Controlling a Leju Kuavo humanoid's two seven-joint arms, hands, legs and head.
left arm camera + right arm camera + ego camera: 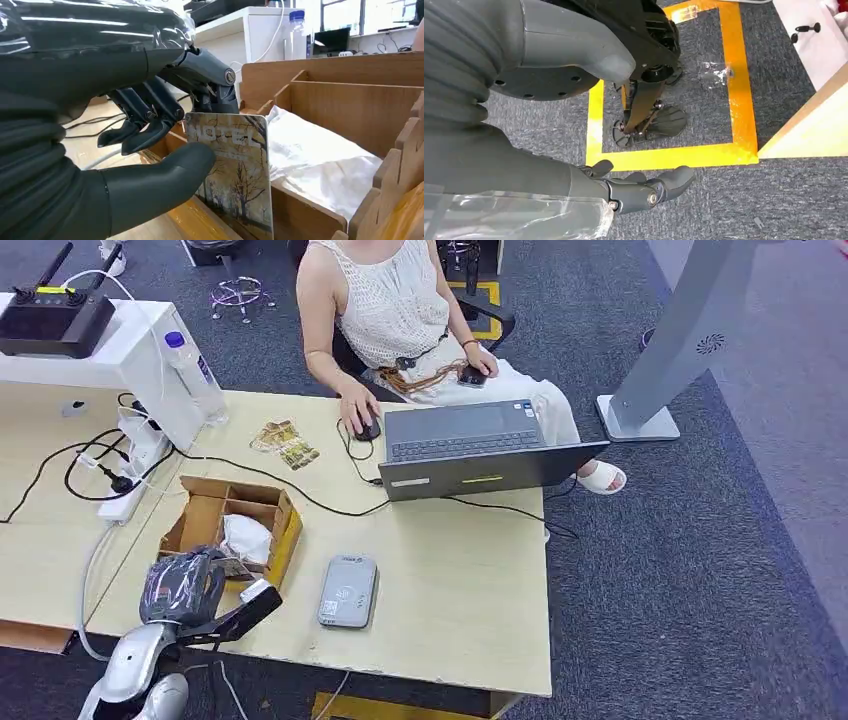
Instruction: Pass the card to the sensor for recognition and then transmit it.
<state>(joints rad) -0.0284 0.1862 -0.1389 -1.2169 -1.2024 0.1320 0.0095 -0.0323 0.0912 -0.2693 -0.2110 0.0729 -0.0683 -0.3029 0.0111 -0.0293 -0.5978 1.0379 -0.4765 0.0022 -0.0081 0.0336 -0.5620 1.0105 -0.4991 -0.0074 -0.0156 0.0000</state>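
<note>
the card (235,175) held by the left hand (150,150) reads "hotel" across its top.

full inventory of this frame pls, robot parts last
card: 1, tree print, pinched in left hand at the box
wooden box: 1, tan, near left of table
white bag: 1, in the box
sensor: 1, grey, flat on table right of box
laptop: 1, grey, open, far side
mouse: 1, black, under person's hand
bottle: 1, clear, blue cap
power strip: 1, white, left
person: 1, seated behind table
left hand: dark, holds card
right hand: dark, hanging above carpet
</note>
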